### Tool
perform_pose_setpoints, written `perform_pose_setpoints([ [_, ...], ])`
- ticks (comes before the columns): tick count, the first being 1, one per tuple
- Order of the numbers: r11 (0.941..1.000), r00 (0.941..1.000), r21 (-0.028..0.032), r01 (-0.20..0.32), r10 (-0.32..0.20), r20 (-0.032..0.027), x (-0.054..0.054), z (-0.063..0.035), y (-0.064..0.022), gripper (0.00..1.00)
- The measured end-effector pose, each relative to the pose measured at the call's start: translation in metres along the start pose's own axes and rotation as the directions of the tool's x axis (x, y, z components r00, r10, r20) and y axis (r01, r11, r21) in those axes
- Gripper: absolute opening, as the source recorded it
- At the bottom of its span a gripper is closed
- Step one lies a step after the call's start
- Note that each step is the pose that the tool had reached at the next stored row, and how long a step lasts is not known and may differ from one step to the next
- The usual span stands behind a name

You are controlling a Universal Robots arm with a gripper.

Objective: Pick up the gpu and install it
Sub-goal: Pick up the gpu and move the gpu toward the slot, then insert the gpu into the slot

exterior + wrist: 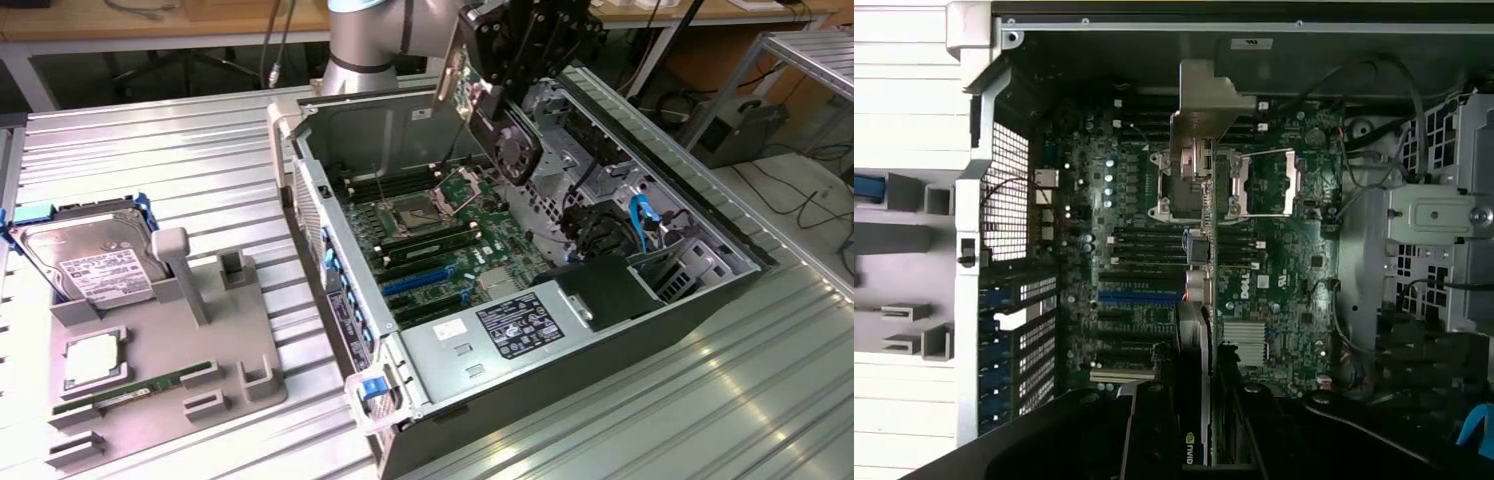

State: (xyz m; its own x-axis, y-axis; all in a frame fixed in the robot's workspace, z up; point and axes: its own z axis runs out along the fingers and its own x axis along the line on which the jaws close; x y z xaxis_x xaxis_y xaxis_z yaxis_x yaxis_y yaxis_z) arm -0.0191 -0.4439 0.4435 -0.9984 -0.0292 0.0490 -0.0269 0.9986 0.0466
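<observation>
— Where's the gpu (497,120) on your feed?

— In the hand (514,85). I can see the fingers (1150,430) closed against either side of the card. It hangs on edge, with the fan face turned toward 8 o'clock in the exterior view.

— Is it over the machine?

— Yes, above the open case (667,300), at about 1 o'clock of the motherboard (441,240) and not touching it. My wrist view looks down along the card's edge onto the board.

— Anything else around?

— A hard drive (87,260) leans in a grey fixture (174,350) on the counter (160,150), out at 9 o'clock of the case.
</observation>
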Motion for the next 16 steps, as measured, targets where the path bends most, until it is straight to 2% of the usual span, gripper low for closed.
perform_pose_setpoints([
  [16, 1.0, 1.0, 0.0002, 0.001, -0.001, -0.0004, -0.0004, 0.0007, -0.0001, 0.26],
])
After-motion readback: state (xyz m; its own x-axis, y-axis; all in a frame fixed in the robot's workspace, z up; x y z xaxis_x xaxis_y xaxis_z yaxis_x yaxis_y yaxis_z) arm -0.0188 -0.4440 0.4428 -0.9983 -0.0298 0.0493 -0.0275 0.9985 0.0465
